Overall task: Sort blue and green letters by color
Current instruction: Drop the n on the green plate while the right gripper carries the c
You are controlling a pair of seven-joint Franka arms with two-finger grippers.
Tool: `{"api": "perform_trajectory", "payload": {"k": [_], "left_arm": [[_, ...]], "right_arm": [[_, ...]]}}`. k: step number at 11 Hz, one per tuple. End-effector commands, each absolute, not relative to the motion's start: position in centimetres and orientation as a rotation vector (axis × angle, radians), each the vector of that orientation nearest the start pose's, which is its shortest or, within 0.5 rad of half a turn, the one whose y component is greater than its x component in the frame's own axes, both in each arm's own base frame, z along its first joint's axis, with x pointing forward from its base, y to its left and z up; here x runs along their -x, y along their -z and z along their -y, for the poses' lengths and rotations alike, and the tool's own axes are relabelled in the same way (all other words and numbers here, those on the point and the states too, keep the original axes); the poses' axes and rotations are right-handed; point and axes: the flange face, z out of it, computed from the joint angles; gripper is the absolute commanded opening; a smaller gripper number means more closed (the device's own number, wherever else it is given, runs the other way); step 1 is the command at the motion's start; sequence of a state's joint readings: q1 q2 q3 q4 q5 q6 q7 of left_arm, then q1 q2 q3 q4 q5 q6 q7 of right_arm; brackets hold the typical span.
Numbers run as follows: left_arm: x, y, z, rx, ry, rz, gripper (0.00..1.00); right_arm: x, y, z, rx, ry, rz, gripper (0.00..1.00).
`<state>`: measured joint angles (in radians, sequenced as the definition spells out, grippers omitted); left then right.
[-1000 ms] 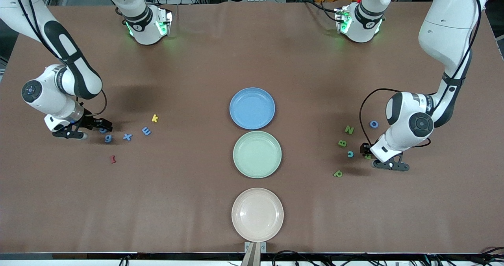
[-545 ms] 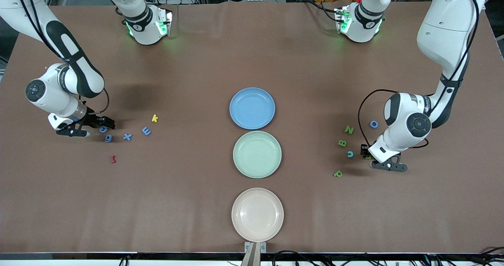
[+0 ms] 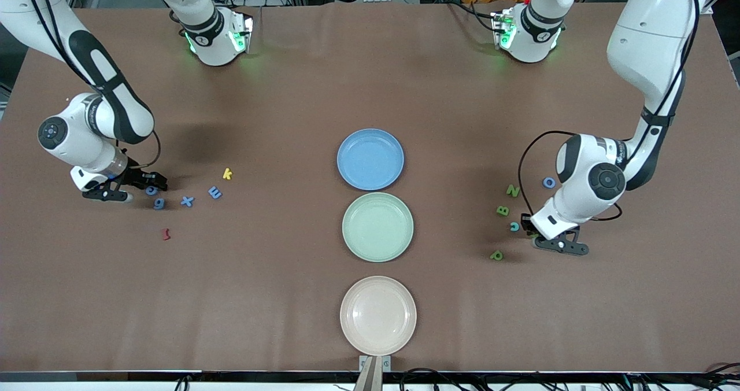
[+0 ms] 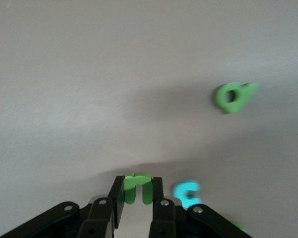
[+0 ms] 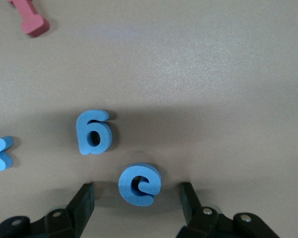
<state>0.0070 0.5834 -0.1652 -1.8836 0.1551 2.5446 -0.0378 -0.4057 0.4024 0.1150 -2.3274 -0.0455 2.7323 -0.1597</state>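
Your left tool clamps a small green foam letter; your right tool, jaws wide, straddles a small blue foam "e" lying on the tabletop.

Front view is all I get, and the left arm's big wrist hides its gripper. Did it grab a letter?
Observer: Yes. The left wrist view shows the left gripper shut on a green letter, which is pinched upright between its jaws.
Operator: And the right one, is it holding that blue letter?
Observer: No. In the right wrist view the right gripper is open. The blue letter e lies flat on the table between its jaws, with a gap on each side.
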Motion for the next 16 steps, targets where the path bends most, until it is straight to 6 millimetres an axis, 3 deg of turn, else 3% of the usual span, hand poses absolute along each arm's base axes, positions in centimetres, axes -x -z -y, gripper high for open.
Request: {"api": "perform_trajectory", "payload": {"k": [1,4,7,9,13,16], "left_arm": [[-62.9,-25.2,16.1,3.118,0.123,-0.472,0.00],[-61.9,-26.5,23.4,3.142,0.137,-0.549,0.00],[-60.4,-27.5,31.6,3.199,0.176,-0.395,0.00],[-59.9,-27.5,35.2,3.236,0.187,-0.334,0.00],[-58.6,-25.5,43.4,3.288,0.200,-0.381,0.00],[-57.3,-23.1,46.4,3.351,0.239,-0.235,0.00]], "right_arm": [[-49.7,-18.1,14.1,3.121,0.045,-0.184,0.64],[-49.7,-18.2,14.4,3.123,0.049,-0.191,0.50],[-49.5,-18.0,14.6,3.124,0.046,-0.200,0.42],[-49.6,-17.8,14.7,3.122,0.044,-0.205,0.39],[-49.4,-17.4,15.2,3.122,0.033,-0.225,0.39],[-49.3,-17.4,15.6,3.123,0.032,-0.236,0.25]]}}
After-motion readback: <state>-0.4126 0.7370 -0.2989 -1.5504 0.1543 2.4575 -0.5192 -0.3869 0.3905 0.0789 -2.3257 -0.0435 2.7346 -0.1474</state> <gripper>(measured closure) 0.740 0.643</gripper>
